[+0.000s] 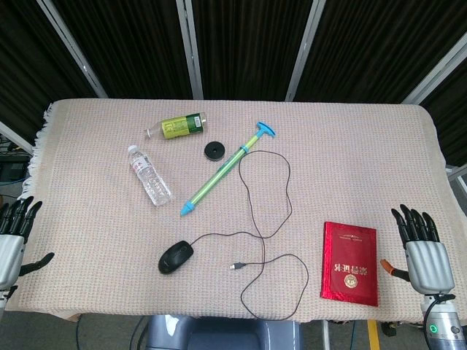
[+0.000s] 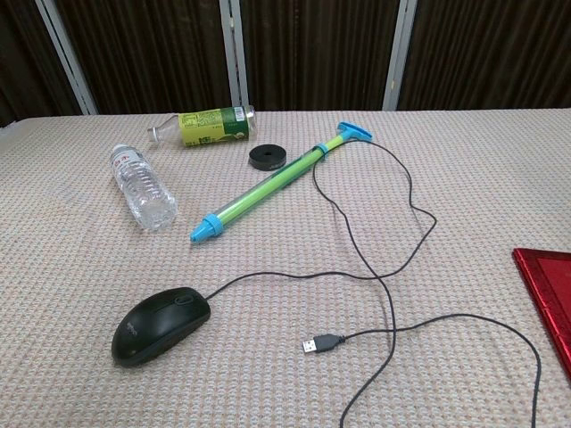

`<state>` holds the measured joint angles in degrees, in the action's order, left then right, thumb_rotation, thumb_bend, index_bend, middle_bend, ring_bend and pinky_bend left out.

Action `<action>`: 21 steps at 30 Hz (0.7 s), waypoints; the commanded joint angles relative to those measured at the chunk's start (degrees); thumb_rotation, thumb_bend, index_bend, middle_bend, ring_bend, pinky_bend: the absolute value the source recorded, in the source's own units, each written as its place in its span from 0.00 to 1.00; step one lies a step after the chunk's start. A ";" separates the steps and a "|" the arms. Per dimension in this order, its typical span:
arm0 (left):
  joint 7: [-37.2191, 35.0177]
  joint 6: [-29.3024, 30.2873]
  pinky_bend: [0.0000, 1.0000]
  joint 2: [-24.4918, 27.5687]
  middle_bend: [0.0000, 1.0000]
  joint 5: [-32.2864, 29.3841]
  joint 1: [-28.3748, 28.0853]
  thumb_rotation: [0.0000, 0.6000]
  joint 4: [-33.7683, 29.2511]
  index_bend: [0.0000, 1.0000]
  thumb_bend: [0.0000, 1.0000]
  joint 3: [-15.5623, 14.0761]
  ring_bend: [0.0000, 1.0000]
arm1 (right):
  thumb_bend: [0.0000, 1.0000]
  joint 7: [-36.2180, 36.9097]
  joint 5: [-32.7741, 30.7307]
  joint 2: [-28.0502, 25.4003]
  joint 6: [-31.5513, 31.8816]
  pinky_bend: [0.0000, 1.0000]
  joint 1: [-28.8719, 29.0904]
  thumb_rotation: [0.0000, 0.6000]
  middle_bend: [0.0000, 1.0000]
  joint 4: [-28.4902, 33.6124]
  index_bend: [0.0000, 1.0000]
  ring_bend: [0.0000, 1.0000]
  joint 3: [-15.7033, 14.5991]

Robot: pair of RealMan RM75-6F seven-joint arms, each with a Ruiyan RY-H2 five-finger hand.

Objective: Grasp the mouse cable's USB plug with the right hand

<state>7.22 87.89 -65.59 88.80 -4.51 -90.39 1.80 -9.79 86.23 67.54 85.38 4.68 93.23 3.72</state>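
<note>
A woven cloth (image 1: 350,153) covers the table. Only the head view shows the hands: left hand (image 1: 13,237) at the near left edge and right hand (image 1: 425,251) at the near right, both spread wide and holding nothing. A red booklet (image 1: 350,262) lies near right, mostly cut off in the chest view. Far left lie a clear bottle (image 2: 143,189) and green bottle (image 2: 207,126), and far centre a pump (image 2: 272,181). The mouse (image 2: 161,325) sits near centre, its cable (image 2: 393,259) looping right; the plug (image 2: 319,343) lies just right of the mouse, apart from both hands
</note>
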 commanded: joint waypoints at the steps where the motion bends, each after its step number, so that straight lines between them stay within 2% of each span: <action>1: 0.01 -0.08 0.00 0.03 0.00 -0.06 -0.04 1.00 -0.08 0.00 0.05 0.02 0.00 | 0.05 -0.54 -0.31 -0.06 -0.25 0.00 -0.01 1.00 0.00 0.18 0.00 0.00 -0.06; 21: -0.09 -0.38 0.00 -0.08 0.00 -0.26 -0.07 1.00 -0.15 0.00 0.05 -0.08 0.00 | 0.05 -0.24 -1.28 -0.55 -1.20 0.00 0.22 1.00 0.00 1.55 0.00 0.00 0.09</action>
<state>7.13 87.53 -65.67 88.54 -4.57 -90.55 1.71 -10.06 84.96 67.01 84.20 4.87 94.74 3.79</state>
